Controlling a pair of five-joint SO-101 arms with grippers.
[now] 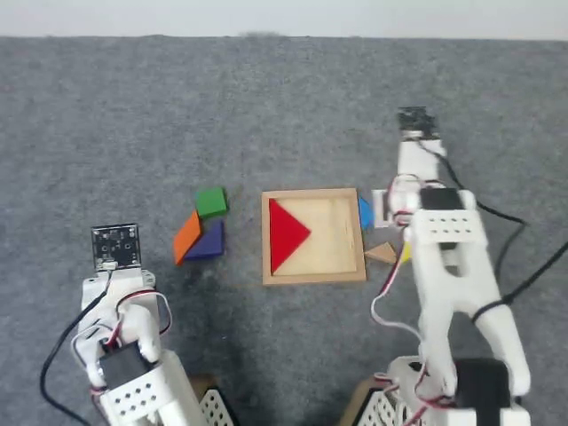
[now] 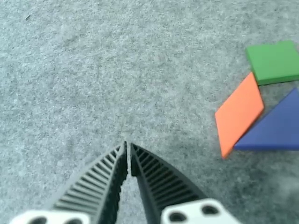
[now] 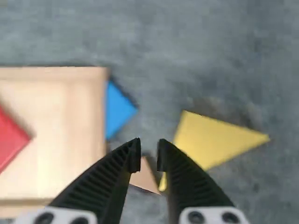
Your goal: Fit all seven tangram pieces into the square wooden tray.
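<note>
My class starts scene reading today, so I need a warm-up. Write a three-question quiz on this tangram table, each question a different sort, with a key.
1. Short answer: which arm's gripper hangs over the tan triangle?
2. True or false: the red triangle lies inside the wooden tray.
3. Which piece lies beside the orange parallelogram? A tan triangle; B dark blue triangle; C red triangle.
Key: 1 the right gripper; 2 true; 3 B.
</note>
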